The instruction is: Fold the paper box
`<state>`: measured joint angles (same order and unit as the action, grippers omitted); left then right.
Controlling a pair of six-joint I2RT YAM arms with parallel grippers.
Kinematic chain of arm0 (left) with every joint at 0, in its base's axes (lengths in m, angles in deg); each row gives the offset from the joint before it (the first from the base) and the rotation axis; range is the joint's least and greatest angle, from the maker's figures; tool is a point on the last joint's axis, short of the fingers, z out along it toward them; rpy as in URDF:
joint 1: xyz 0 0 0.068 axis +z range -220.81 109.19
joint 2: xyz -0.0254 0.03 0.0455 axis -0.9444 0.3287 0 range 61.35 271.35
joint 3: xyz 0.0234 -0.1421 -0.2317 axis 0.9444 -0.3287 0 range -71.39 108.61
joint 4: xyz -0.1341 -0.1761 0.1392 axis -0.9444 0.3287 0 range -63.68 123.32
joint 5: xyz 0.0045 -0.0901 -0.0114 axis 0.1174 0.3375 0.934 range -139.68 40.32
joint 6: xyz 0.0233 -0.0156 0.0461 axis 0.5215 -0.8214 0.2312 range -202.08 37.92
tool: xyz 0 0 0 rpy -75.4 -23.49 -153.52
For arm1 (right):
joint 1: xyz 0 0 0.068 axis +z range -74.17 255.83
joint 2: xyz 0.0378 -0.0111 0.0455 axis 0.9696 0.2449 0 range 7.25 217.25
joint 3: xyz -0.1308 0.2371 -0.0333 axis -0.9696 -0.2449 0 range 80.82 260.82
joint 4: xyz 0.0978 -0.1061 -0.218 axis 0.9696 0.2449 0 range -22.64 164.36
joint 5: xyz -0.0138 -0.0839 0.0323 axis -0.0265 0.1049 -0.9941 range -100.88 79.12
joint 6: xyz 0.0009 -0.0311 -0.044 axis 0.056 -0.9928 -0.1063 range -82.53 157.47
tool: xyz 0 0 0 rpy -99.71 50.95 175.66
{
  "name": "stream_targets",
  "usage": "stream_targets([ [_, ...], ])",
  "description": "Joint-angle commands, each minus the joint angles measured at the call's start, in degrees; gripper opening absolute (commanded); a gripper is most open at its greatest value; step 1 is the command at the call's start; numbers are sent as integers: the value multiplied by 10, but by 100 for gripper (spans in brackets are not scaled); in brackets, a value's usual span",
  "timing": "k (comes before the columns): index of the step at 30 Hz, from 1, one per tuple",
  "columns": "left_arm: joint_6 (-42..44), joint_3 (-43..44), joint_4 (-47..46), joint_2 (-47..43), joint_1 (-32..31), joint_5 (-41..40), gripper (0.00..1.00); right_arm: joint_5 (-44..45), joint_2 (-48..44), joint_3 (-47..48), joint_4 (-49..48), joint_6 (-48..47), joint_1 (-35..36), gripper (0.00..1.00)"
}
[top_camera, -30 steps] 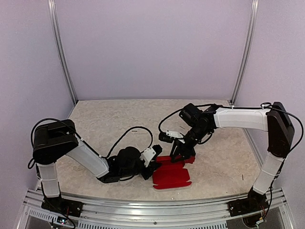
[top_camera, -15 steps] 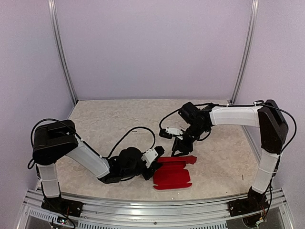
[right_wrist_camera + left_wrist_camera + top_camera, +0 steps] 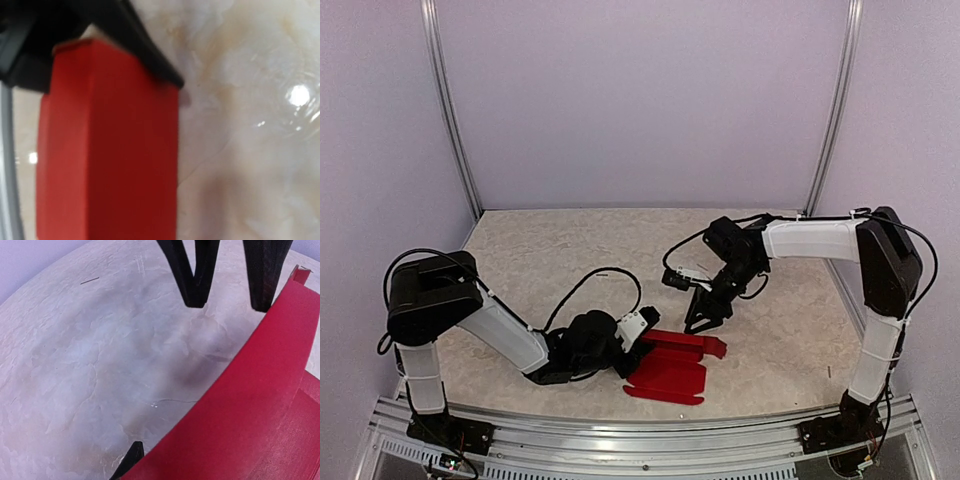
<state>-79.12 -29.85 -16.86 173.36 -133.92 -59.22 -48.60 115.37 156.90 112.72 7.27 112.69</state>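
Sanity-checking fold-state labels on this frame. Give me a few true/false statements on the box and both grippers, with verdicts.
1. The paper box is bright red. True.
2. The right gripper is clamped on the box. False: its fingers stand apart with nothing between them.
3. The left gripper is at the box's left edge. True.
4. The box is folded shut. False: it is still an open sheet with one long flap raised.
5. The box sits at the far edge of the table. False: it lies on the near part, close to the arms' bases.
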Motion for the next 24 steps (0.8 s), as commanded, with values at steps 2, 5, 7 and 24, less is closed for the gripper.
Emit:
stream_targets([
  [2, -48, -21, 32, -28, 6, -45, 27, -81, 16, -39, 9, 10, -7, 41],
  [5, -66, -23, 46, -38, 5, -65, 27, -96, 16, -62, -8, 13, -7, 41],
  [7, -75, -26, 53, -44, 6, -69, 25, -101, 16, -70, -9, 11, -6, 41],
  [24, -128, 43, 116, -33, 23, -71, 0, -154, 1, -82, 5, 13, 2, 42],
])
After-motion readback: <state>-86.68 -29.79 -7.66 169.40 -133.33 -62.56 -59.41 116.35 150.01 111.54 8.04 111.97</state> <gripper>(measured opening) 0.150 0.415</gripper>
